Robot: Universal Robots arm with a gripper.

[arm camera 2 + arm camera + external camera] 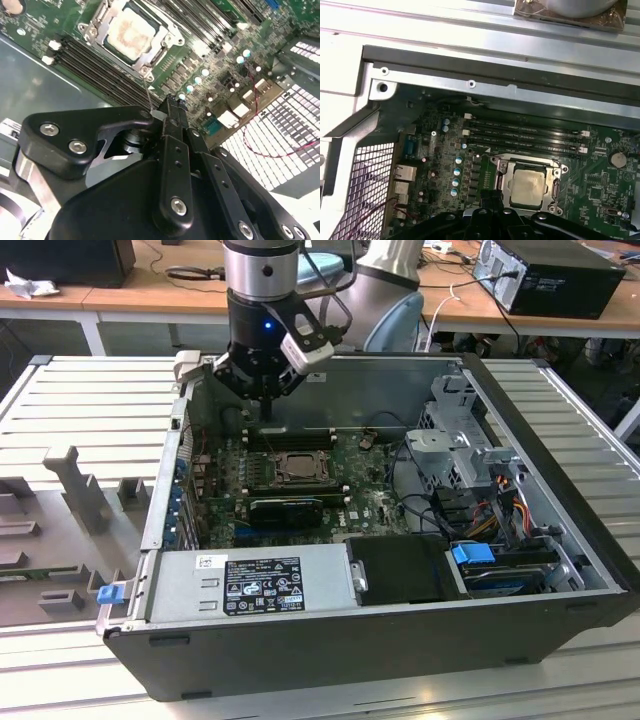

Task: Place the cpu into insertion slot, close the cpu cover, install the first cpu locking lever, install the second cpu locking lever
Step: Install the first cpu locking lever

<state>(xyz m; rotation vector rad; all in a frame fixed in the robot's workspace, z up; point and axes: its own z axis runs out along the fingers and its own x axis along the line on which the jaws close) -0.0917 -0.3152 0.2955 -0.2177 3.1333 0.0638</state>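
Note:
The cpu (131, 32) lies in the insertion slot (274, 464) on the green motherboard, its pale metal top smeared with paste. The silver cpu cover (102, 24) lies flat around it, also seen as a frame (521, 161) in the first wrist view. A thin wire locking lever (148, 92) sticks up from the socket's corner and ends right beside my fingertips. My gripper (172, 102) hangs just off that side of the socket, shut; whether it pinches the lever I cannot tell. In the exterior view the gripper (268, 416) hovers behind the cpu (298, 469).
The open computer case has tall metal walls (400, 365) around the board. Memory slots (525, 134) run beside the socket. A black heatsink block (286, 508), a power supply (250, 582) and a drive cage with cables (470, 465) stand nearby. A perforated back panel (290, 135) is close to the gripper.

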